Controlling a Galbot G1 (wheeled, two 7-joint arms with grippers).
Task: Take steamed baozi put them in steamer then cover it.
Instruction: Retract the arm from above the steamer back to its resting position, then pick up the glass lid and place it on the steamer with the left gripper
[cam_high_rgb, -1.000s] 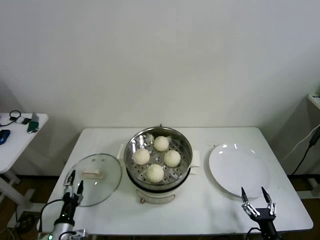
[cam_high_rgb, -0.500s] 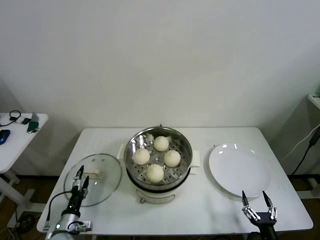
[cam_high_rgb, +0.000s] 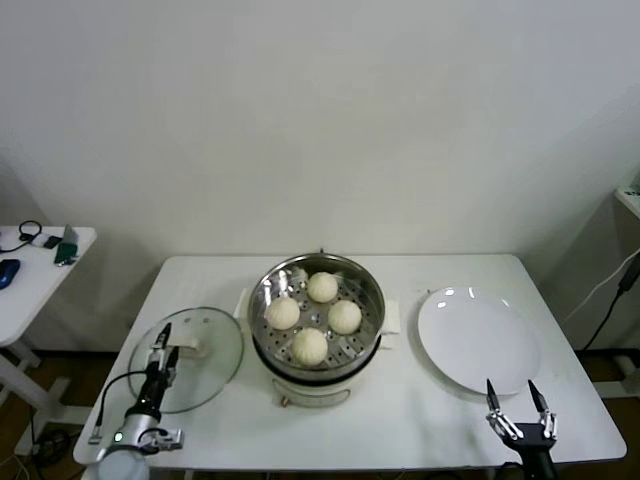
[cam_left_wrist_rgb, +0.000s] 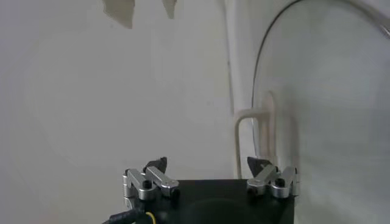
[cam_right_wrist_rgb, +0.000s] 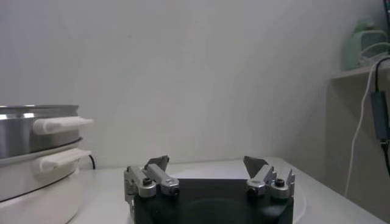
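Four cream-white baozi lie on the perforated tray inside the steel steamer at the table's middle. The glass cover lies flat on the table left of the steamer, its cream bar handle facing up. My left gripper is open and hovers over the cover's near-left part, close to the handle. In the left wrist view the left gripper shows the handle and the cover's rim beyond its fingertips. My right gripper is open and empty at the front right; it also shows in the right wrist view.
An empty flat white plate lies right of the steamer, just beyond the right gripper. The steamer's side handle shows in the right wrist view. A small side table with cables stands at the far left.
My left gripper has moved forward and right, from the table's front-left edge to over the cover near its handle. My right gripper has stayed in place near the front edge.
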